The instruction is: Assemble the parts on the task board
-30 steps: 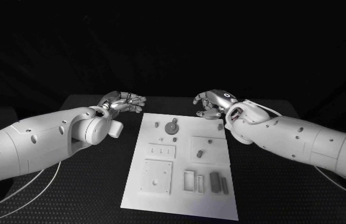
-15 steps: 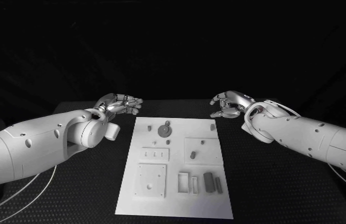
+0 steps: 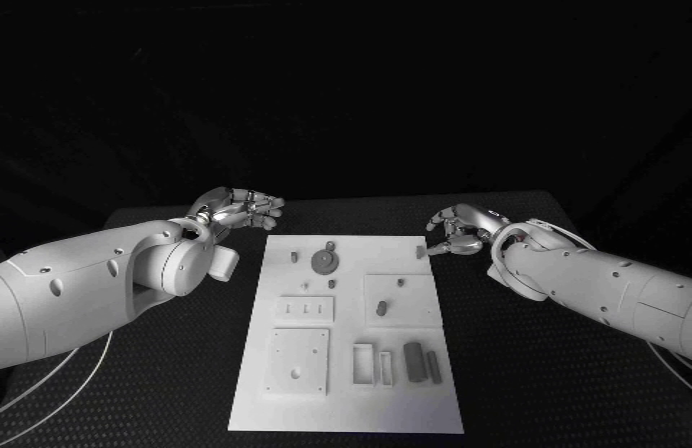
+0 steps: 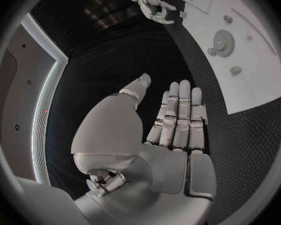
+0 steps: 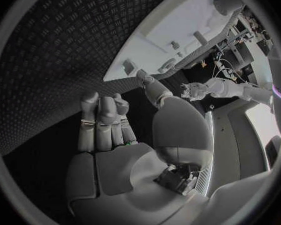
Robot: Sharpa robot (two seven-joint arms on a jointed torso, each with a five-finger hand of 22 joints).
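The task board [image 3: 351,338] is lying lengthwise in the middle of the black table [image 3: 548,368], reaching from the near edge toward the far side. At its near end a square plate [image 3: 297,360] is sitting on the left, and just right of it a slotted frame [image 3: 375,363] and two dark upright bars [image 3: 421,360] are standing side by side. Farther up, a smaller plate with three pegs [image 3: 307,310] is lying on the left and a square plate carrying a dark peg [image 3: 400,301] on the right. Toward the far end a round gear [image 3: 325,259] is resting on the board, with small pegs beside it and another small piece [image 3: 421,252] at the far right edge.

Beyond that, the left hand [image 3: 240,208] is hovering over the table just off the board's far left corner, holding nothing, its fingers lying straight and side by side in the left wrist view [image 4: 178,120]. The right hand [image 3: 464,230] is hanging just off the far right corner, close to that edge piece, fingers loosely curled and apart, gripping nothing
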